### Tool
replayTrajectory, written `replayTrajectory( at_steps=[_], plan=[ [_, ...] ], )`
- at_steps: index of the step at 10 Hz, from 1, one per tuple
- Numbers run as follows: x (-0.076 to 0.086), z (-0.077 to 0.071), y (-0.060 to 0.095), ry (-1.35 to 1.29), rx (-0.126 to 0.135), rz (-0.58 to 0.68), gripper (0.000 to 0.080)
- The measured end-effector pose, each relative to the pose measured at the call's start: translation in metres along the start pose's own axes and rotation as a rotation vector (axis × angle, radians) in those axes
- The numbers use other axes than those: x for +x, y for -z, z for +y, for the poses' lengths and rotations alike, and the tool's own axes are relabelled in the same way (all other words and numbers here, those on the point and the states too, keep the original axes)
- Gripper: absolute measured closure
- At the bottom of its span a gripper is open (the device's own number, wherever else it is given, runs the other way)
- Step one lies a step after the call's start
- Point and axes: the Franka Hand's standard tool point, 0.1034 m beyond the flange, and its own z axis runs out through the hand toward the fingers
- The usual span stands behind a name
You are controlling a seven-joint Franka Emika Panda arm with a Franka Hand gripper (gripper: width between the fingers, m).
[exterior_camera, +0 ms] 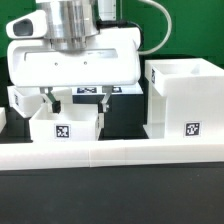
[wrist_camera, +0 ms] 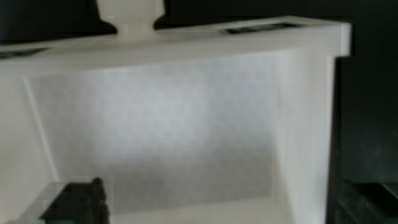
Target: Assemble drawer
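Note:
A small white open-top tray (exterior_camera: 66, 126) with a square tag on its front stands just behind the long low white wall (exterior_camera: 110, 152). My gripper (exterior_camera: 76, 103) hangs right above it, open and empty, its fingers (exterior_camera: 104, 100) wide apart. In the wrist view the tray (wrist_camera: 178, 120) fills the picture, with a small knob (wrist_camera: 128, 20) on one end wall. One finger (wrist_camera: 75, 202) is over the tray's floor near a side wall. The other finger is outside the opposite side wall (wrist_camera: 311, 120). The large boxy housing (exterior_camera: 186, 95) stands at the exterior view's right.
Another white tagged part (exterior_camera: 14, 102) shows near the exterior view's left edge. The low wall runs across the whole front. The table surface around the parts is black.

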Motion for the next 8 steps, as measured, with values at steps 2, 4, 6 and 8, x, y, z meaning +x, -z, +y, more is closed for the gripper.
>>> replayTrajectory(
  at_steps=[2,4,6,8],
  plan=[
    [-0.006,-0.004,-0.013,0.007,-0.008,-0.009,0.0150],
    [-0.012,-0.005,-0.023,0.009,-0.013,-0.016,0.0150],
    [-0.011,-0.005,-0.022,0.010,-0.013,-0.015,0.0150],
    [-0.011,-0.005,-0.022,0.010,-0.013,-0.015,0.0150]
  ],
)
